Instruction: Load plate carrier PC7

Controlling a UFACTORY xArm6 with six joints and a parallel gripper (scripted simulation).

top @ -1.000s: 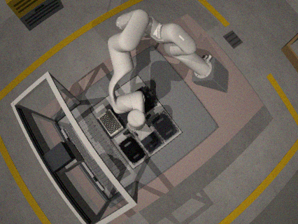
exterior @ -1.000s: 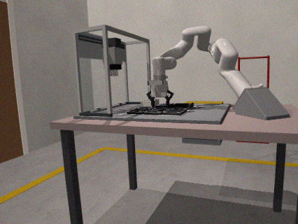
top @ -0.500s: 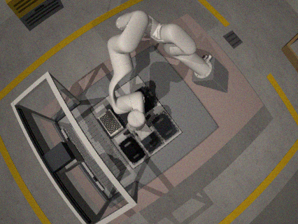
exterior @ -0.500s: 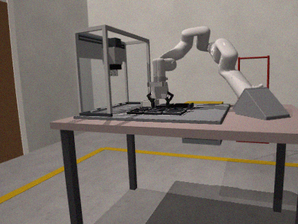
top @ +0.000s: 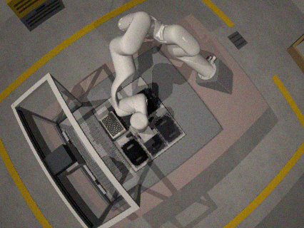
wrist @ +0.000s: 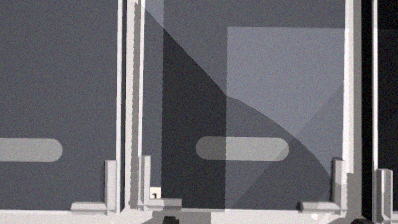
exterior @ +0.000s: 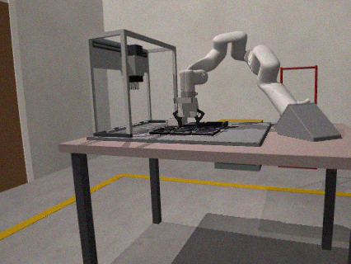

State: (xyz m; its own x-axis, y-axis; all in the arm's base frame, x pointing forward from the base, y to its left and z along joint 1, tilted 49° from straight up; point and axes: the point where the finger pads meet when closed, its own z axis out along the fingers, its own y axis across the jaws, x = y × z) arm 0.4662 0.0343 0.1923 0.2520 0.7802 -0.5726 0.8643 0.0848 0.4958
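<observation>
My gripper [exterior: 188,117] is open and empty, pointing straight down a little above the deck. In the wrist view it hangs over an empty site [wrist: 252,125] of the plate carrier PC7, with grey corner locators and a small white corner mark [wrist: 155,192]. The site to its left [wrist: 60,100] is also empty. Only the fingertips show at the bottom edge of that view. From above, the wrist [top: 139,122] hides the fingers. A light patterned plate [top: 113,125] lies just left of the wrist. Dark empty sites lie beside it; I cannot tell which is which.
The instrument's white frame [top: 71,149] stands at the left, its loading rails [top: 96,142] facing the carrier. In the side view the frame [exterior: 132,82] has a pipetting head [exterior: 136,66] hanging inside. The arm's base wedge [exterior: 306,121] is at the table's right.
</observation>
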